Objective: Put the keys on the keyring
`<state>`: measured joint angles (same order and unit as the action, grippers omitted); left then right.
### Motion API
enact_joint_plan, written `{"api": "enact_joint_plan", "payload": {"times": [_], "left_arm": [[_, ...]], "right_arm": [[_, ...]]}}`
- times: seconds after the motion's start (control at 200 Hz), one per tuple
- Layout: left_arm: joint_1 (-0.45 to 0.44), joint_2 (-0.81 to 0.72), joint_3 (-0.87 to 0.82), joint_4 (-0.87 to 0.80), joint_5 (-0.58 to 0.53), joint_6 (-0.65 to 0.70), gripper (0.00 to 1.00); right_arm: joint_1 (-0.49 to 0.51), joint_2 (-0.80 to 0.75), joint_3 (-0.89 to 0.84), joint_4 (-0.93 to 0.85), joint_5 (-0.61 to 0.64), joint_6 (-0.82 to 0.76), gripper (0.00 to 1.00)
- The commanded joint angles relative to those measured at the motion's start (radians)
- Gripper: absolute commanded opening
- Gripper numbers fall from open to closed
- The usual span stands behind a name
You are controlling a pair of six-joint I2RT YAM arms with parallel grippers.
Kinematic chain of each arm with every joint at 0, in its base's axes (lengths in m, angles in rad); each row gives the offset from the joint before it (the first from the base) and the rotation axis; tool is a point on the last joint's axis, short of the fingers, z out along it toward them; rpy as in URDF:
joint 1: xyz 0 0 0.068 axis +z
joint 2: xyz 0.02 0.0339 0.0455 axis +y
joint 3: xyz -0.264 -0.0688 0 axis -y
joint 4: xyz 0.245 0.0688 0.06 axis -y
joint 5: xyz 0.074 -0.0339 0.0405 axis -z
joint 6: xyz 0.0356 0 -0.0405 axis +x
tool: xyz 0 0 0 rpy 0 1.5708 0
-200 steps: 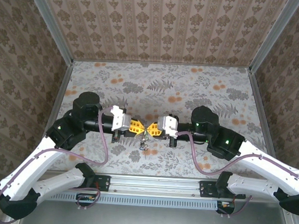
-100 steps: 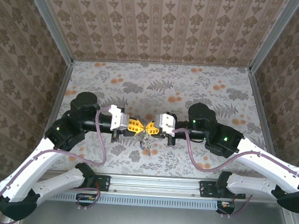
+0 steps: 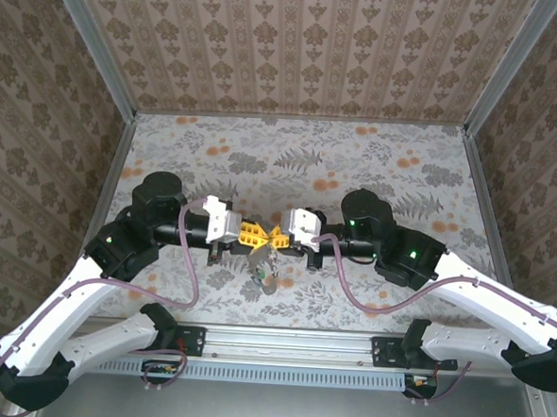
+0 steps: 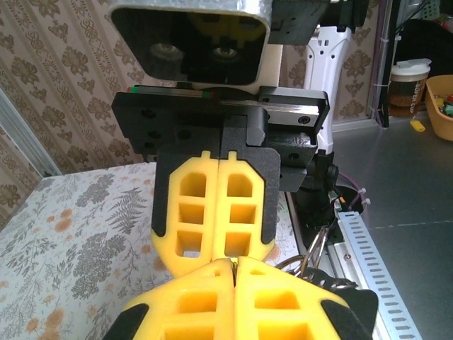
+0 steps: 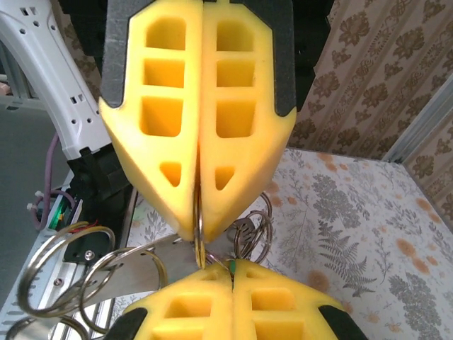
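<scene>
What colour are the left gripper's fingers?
Yellow; the fingers show best in the right wrist view.

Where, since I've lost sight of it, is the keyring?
In the top view, the keyring hangs near the table's front centre, pinched by the left pincer just where it meets the right pincer tip to tip.

Keys too small to tell apart — keyring cut off below.

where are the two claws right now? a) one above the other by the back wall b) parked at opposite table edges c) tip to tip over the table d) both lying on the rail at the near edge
c: the left claw and right claw meet tip to tip, both shut, with metal rings hanging from the left one.
</scene>
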<state>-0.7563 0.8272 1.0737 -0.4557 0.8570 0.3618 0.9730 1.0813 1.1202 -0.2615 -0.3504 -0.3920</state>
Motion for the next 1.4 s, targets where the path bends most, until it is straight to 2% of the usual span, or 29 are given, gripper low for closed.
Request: {"api": "enact_joint_plan", "payload": {"times": [0.0,0.31,0.355,0.47,0.645,0.7,0.855,1.05,1.26,1.395], "left_arm": [[-0.003,-0.022,0.005,0.073,0.071,-0.017,0.00],[0.011,-0.025,-0.001,0.052,0.093,-0.004,0.00],[0.017,-0.023,-0.002,0.046,0.105,-0.002,0.00],[0.038,-0.013,-0.001,0.016,0.136,0.011,0.00],[0.050,0.003,0.006,0.032,0.180,-0.009,0.00],[0.052,0.011,0.015,0.028,0.202,-0.013,0.00],[0.063,0.033,0.038,0.063,0.300,-0.062,0.00],[0.069,0.056,0.054,0.053,0.309,-0.090,0.00],[0.087,0.087,0.044,0.047,0.268,-0.116,0.00],[0.091,0.113,0.054,0.051,0.260,-0.134,0.00]], "right_arm": [[-0.007,0.010,0.024,-0.022,0.051,0.018,0.00],[-0.008,-0.042,-0.009,0.022,0.028,0.022,0.00],[-0.008,-0.053,-0.020,0.034,0.027,0.024,0.05],[-0.007,-0.082,-0.048,0.059,0.034,0.025,0.27],[-0.008,-0.135,-0.099,0.082,0.075,0.022,0.41],[-0.008,-0.164,-0.132,0.106,0.090,0.024,0.44],[-0.013,-0.240,-0.220,0.184,0.105,0.028,0.47],[-0.027,-0.274,-0.287,0.249,0.136,0.041,0.49],[-0.124,-0.203,-0.328,0.306,0.160,0.120,0.70],[-0.166,-0.245,-0.395,0.395,0.164,0.179,0.80]]}}
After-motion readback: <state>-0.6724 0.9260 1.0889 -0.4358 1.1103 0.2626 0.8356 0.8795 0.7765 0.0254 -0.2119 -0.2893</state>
